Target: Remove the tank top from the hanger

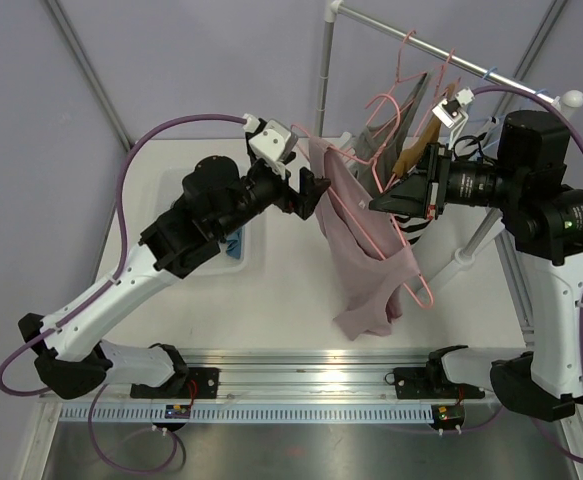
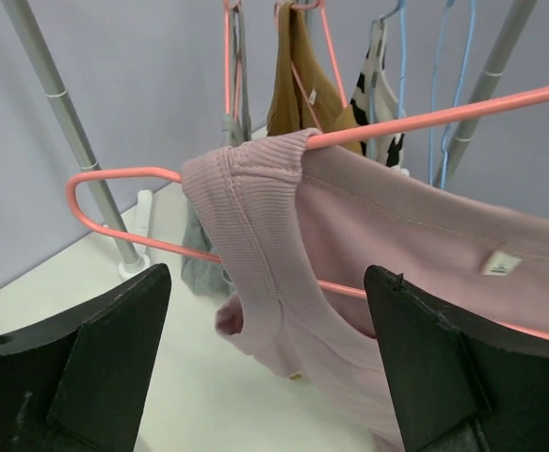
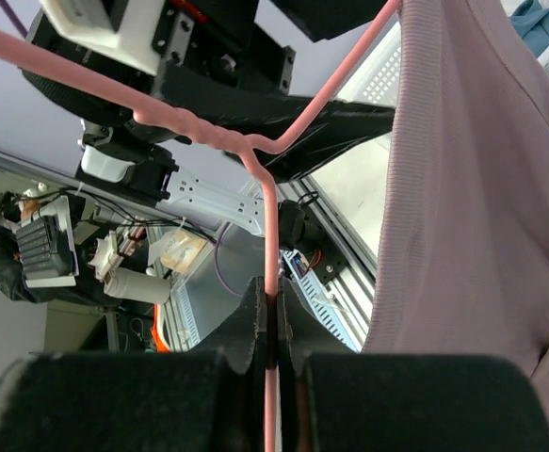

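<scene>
A pink tank top (image 1: pixel 356 240) hangs on a pink wire hanger (image 1: pixel 411 262) held up over the table's middle. My right gripper (image 1: pixel 383 201) is shut on the hanger's wire (image 3: pixel 271 264), with the pink fabric (image 3: pixel 481 188) to its right. My left gripper (image 1: pixel 314 190) is open, level with the top's shoulder strap (image 2: pixel 246 217). The strap and the hanger arm (image 2: pixel 114 179) lie just beyond its two black fingers (image 2: pixel 95 358), not touching them. A white label (image 2: pixel 498 264) shows inside the top.
A clothes rail (image 1: pixel 451 45) at the back right carries more hangers and garments, brown (image 2: pixel 298 75) and grey (image 1: pixel 376 140) ones. Its metal post (image 2: pixel 67 122) stands behind the hanger. A white bin (image 1: pixel 239 255) sits under the left arm.
</scene>
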### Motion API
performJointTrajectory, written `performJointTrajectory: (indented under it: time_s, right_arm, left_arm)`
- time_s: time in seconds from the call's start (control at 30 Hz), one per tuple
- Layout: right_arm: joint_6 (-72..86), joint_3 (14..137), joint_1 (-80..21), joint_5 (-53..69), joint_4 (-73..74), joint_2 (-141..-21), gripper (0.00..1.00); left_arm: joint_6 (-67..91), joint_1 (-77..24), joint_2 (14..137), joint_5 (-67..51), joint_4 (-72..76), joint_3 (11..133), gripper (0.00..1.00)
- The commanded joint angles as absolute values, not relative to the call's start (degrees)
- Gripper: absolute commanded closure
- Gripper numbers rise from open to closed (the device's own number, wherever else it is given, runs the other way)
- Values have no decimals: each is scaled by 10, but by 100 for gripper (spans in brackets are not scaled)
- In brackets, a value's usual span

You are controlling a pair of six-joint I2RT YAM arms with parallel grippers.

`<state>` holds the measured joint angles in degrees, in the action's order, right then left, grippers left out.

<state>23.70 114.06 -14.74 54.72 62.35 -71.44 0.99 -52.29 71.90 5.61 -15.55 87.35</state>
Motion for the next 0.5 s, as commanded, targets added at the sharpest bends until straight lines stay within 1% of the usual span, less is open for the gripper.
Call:
performJointTrajectory:
  time_s: [0.0, 0.03, 0.1, 0.13, 0.23, 0.3, 0.4, 0.47]
  right_arm:
    - [206, 1139, -156, 571, 597, -691, 100]
    - [204, 1132, -156, 567, 595, -682, 100]
    - [205, 1124, -156, 570, 591, -674, 100]
    - [202, 1118, -156, 567, 590, -670, 100]
    - [187, 1117, -156, 548, 608, -668, 100]
    - [187, 1109, -156, 549, 609, -668, 100]
    - [187, 1102, -156, 551, 603, -664, 100]
    - [175, 1102, -156, 538, 613, -663, 100]
  left_arm:
    - [-18, -524, 725, 92, -112, 879, 18]
    - [-19, -524, 730, 97, -112, 879, 20]
    - [-20, -522, 732, 98, -106, 875, 21]
    - [-22, -522, 734, 99, -103, 873, 28]
    - [-21, -518, 738, 106, -104, 876, 44]
    - [-18, -514, 738, 107, -98, 875, 49]
    - [-16, -510, 741, 105, -98, 878, 67]
    - [-13, -510, 742, 131, -98, 877, 76]
